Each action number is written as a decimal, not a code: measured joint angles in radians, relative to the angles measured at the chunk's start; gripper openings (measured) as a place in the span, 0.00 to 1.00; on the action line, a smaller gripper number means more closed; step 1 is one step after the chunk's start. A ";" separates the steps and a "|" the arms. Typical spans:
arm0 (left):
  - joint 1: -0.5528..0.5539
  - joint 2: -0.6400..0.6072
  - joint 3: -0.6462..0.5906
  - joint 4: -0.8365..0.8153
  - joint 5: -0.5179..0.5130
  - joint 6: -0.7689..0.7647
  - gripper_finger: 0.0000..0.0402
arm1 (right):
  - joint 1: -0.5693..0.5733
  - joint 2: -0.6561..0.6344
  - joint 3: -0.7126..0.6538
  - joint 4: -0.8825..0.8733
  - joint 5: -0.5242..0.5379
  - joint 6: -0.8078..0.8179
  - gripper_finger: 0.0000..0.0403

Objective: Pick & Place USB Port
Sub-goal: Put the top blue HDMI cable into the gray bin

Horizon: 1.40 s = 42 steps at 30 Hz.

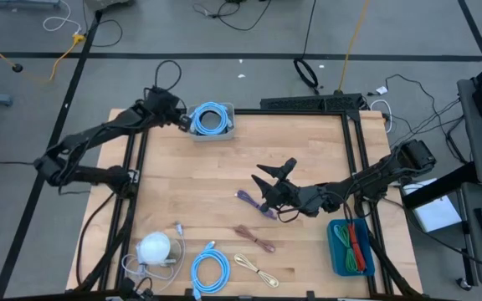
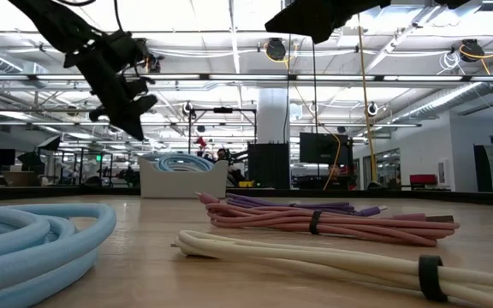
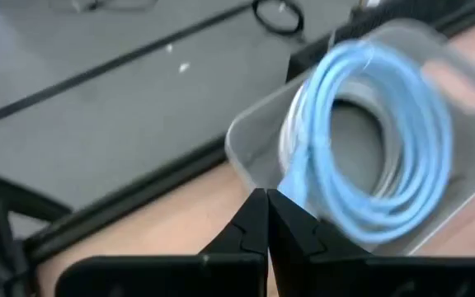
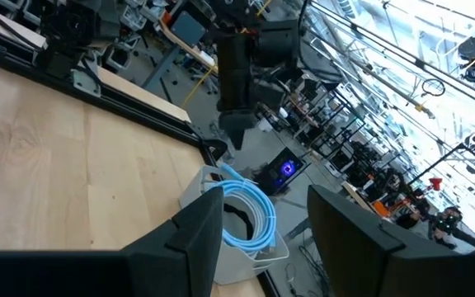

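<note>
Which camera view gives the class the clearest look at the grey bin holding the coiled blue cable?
The high view: the grey bin shows whole at the table's far edge, with the blue cable coiled inside. The left wrist view is closer but blurred. The right wrist view shows it partly behind a finger. The low view shows only its side, far off.

My worktop (image 1: 199, 201) is pale wood with a fine grain, framed in black rails. My arms and fingers (image 3: 264, 227) are dark, nearly black. A light blue cable coil (image 1: 210, 119) sits in a grey bin (image 1: 228, 130); a second light blue coil (image 1: 210, 272) lies near a white round object (image 1: 153, 248). There is a purple cable (image 1: 250, 201), a dusty pink cable (image 1: 253, 237) and a cream cable (image 1: 256, 269), both banded in black. A blue tray (image 1: 336, 251) holds red and green cables (image 1: 356, 244).
</note>
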<state>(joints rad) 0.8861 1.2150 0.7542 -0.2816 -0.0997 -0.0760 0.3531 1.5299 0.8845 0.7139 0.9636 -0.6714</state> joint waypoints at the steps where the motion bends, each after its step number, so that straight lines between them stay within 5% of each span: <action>1: -0.003 0.007 -0.006 -0.001 -0.002 0.007 0.00 | 0.000 0.000 0.000 0.000 -0.003 0.005 0.42; 17: -0.023 0.171 -0.024 0.139 0.093 -0.015 0.00 | 0.000 0.000 0.000 0.000 -0.025 0.006 0.42; 42: -0.033 0.173 -0.025 0.100 0.135 -0.035 0.00 | 0.000 0.000 0.000 0.000 -0.024 0.005 0.42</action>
<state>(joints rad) 0.8528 1.3880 0.7292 -0.1814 0.0349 -0.1112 0.3534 1.5299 0.8845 0.7143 0.9398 -0.6662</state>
